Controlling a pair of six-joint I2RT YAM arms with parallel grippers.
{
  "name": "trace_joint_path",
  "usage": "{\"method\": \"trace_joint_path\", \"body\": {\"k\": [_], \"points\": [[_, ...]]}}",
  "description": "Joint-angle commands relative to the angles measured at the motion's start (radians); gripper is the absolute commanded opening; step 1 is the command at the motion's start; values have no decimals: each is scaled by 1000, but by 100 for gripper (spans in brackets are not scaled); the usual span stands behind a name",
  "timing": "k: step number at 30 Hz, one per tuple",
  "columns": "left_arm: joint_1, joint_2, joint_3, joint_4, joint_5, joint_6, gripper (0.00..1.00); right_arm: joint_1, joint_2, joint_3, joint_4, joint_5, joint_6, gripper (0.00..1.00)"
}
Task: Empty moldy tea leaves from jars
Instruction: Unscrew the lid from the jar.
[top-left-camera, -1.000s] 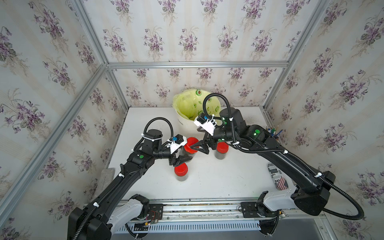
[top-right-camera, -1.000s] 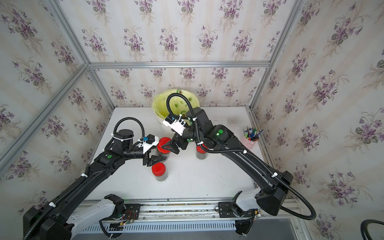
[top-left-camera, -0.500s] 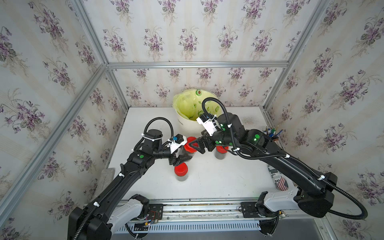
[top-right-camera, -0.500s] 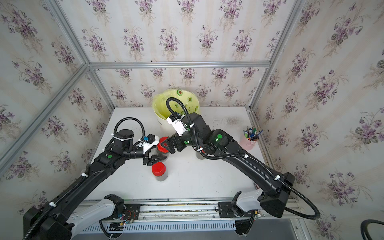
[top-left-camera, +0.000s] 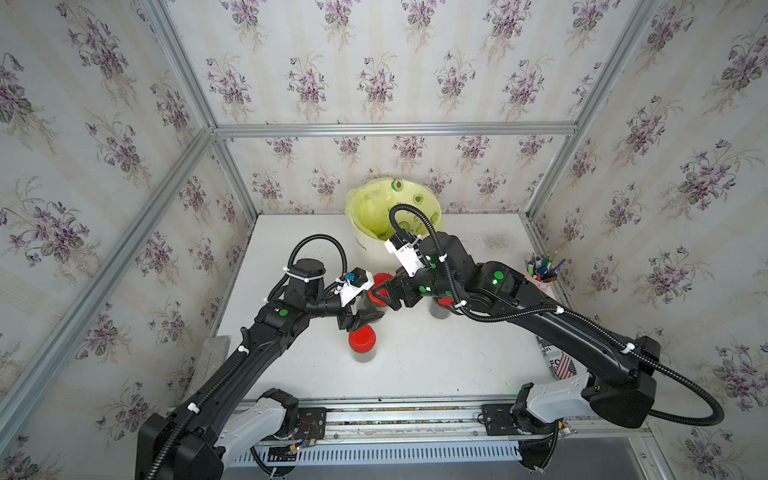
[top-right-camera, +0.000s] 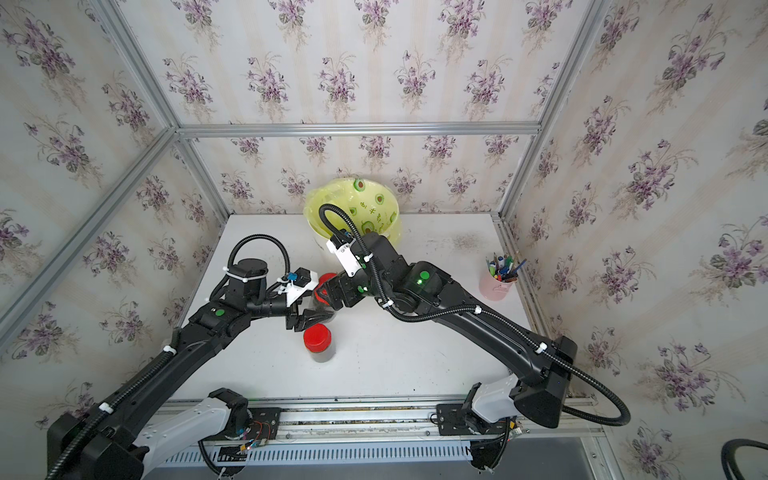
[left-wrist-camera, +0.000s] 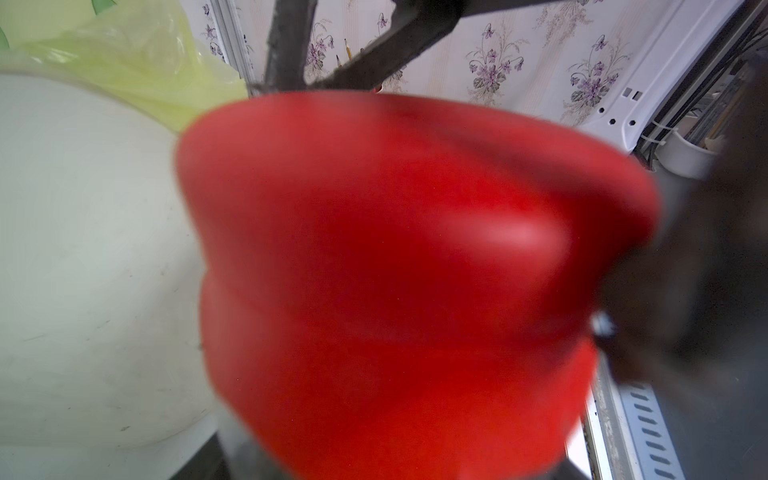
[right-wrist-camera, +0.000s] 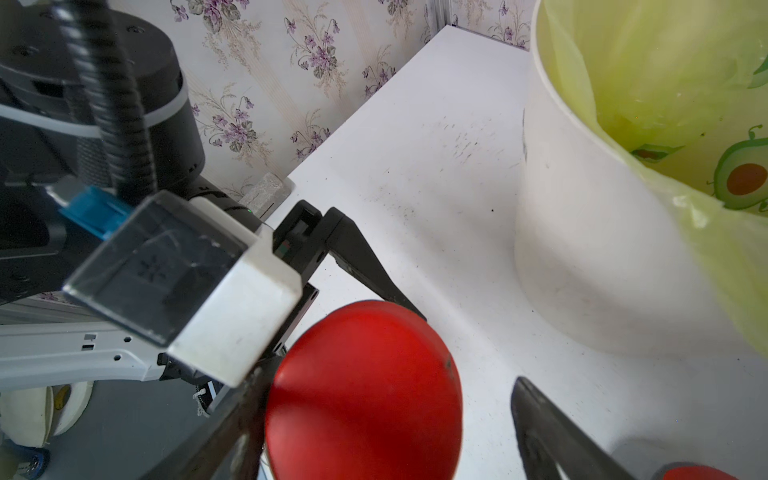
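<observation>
front jar (top-left-camera: 362, 348): closest to the rail (top-left-camera: 395, 409). It stands alone on the table (top-left-camera: 436, 365), capped, with its clear wall looking pale grey. It's roughly 6 o'clock from the jar being worked on, and nothing's touching it.
left gripper (top-left-camera: 365, 319): clamped right down on the held jar's clear body, below the lid, coming in from 9 o'clock. Looks like a solid pinch.
held jar (top-left-camera: 371, 306): upright about mid-table with its red cap (left-wrist-camera: 395, 270) on, so its leaves are all inside. The left wrist cam is basically just a red blur of that cap.
right gripper (right-wrist-camera: 395, 419): reaches in from 3 o'clock and straddles the red cap with its jaws wide apart. In the right wrist view one finger looks up against the cap's side and the other has a clear gap, so no grip yet imo.
step in hand: unscrewing this cap, I'd say.
how to do it well: centre the cap between both fingers first and squeeze on the rim. Then twist around the jar's own axis while the left one just holds firm. An off-centre bite would probably tip the jar or skid off.
third jar (top-left-camera: 439, 311): 3 o'clock from the held one, mostly hidden under the right arm (top-left-camera: 540, 316).
bin (top-left-camera: 368, 249): 12 o'clock edge of the table, cream with the yellow avocado bag (top-left-camera: 374, 203). It's near the held jar, so a short trip for the dump.
pen cup (top-right-camera: 494, 286): way off at the 3 o'clock edge, out of the way.
</observation>
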Motion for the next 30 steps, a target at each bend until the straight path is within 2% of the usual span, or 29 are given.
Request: {"method": "trace_joint_path", "body": {"k": [1,19,24,30], "points": [[-1,-2,8,16,16,5,46,6,8,11,14,23,15,85],[0,-4,6,16,12,7,46,18,45,47,-28,3,-25,61],[1,-2,5,17,16,7,46,18,54,76,-48,2,-61,52],[1,-5,5,17,21,7,46,18,45,71,-42,-33,-134,47]]}}
